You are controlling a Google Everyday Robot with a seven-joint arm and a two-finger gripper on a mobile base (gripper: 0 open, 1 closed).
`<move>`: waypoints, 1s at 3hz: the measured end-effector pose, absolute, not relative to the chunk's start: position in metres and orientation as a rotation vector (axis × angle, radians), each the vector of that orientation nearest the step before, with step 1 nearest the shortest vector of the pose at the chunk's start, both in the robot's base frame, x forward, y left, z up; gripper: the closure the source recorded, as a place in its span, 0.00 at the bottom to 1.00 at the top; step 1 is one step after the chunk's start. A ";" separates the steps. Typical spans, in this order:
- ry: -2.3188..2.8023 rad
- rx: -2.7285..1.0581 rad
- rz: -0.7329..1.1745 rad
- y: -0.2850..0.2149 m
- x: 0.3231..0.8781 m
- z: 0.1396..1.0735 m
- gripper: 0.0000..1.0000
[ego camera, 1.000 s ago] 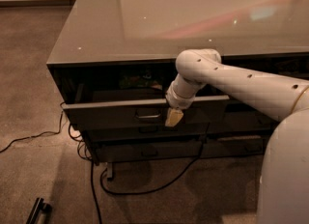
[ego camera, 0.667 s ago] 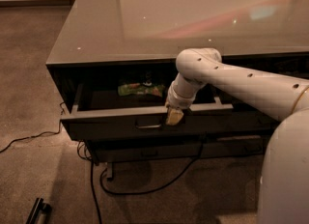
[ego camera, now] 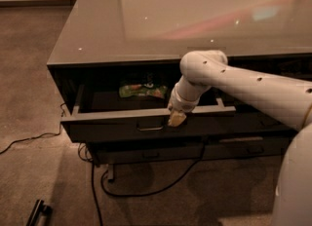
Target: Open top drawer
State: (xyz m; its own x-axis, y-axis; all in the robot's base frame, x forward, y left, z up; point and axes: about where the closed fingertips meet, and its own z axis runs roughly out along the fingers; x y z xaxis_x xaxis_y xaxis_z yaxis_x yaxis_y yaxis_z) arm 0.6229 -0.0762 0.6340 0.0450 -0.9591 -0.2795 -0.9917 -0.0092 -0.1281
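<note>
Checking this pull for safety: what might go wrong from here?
The gripper sits at the front edge of the top drawer, right of the bar handle, so an off-centre pull may skew the drawer or slip off. The drawer stands well out; pulling much further might hit its stop. The green packet inside could slide.

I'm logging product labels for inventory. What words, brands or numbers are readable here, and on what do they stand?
No text can be read anywhere.
The green packet in the top drawer: any print is too blurred to read.
The claw, at the drawer's front edge right of the handle: no marking shows.
</note>
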 end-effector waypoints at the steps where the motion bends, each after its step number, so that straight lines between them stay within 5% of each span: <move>1: 1.984 -2.040 0.162 -0.076 0.623 0.634 0.62; 3: 1.955 -2.030 0.198 -0.068 0.629 0.635 0.16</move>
State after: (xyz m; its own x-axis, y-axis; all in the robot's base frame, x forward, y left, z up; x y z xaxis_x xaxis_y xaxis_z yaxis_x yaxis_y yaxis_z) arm 0.6289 -0.0685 0.6350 0.0565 -0.9479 -0.3135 -0.9915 -0.0166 -0.1287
